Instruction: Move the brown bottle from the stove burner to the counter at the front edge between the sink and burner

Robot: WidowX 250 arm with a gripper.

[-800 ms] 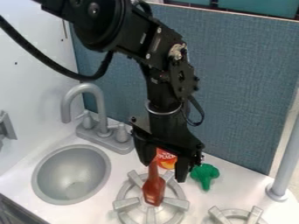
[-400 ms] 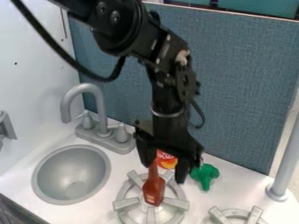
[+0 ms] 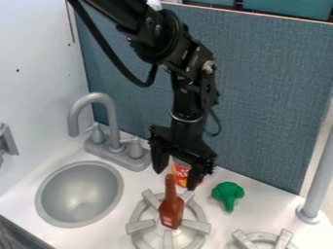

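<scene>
After drawing up and back from the brown bottle, hung with the gripper open, near the red-labelled can. Left the bottle ungripped on the burner below, so apparently gained clearance.

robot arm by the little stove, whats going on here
The black gripper hangs, fingers apart, close to a red can and the neck of a brown bottle; whether it touches the can is hard to tell. The bottle is on a burner, and a green toy broccoli lies on the counter nearby.
</scene>
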